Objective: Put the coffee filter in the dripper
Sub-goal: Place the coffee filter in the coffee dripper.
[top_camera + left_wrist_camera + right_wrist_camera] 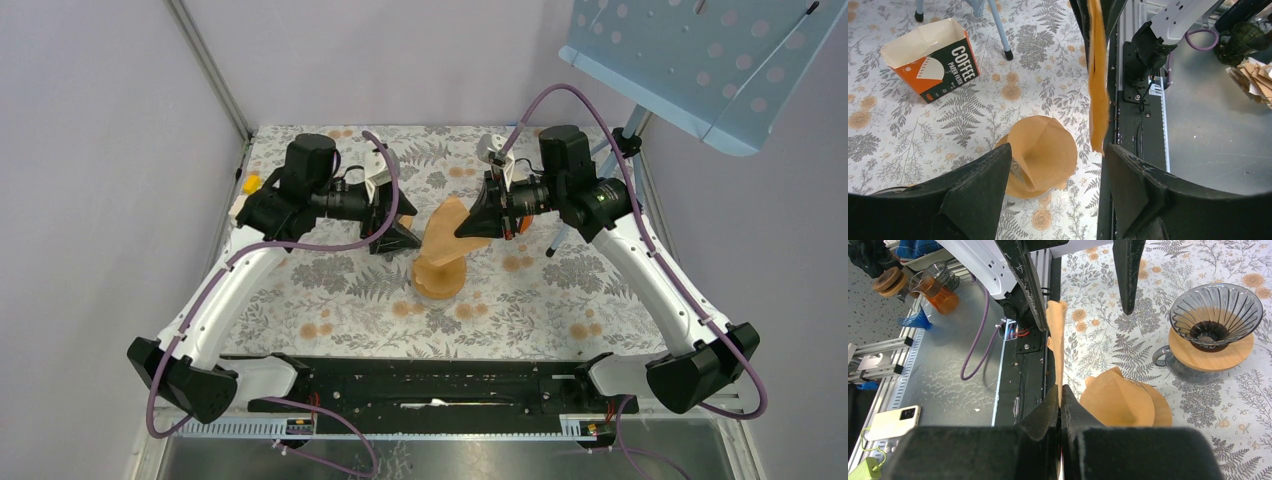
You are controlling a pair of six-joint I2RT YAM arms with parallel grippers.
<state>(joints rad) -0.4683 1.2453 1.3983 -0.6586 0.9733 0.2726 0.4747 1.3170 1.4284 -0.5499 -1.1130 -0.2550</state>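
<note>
Coffee filter (1057, 340) pinched edge-on in the tightly closed right gripper (1060, 390), held above the middle of the table (600, 300), upright, seen as a thin brown sheet. Facing it, left gripper (1057, 150) spread wide and grasping nothing, the held filter hanging between its fingers (1133, 175), close against one of them; contact unclear. Directly below, a loose stack of filters (1040, 150) standing in a clear holder on the table. Beyond the stack, farther from the near edge, glass dripper (1215, 315) on a wooden collar atop a glass server, well apart from the held filter. Farther off on the table, an open orange filter box (930, 57).
</note>
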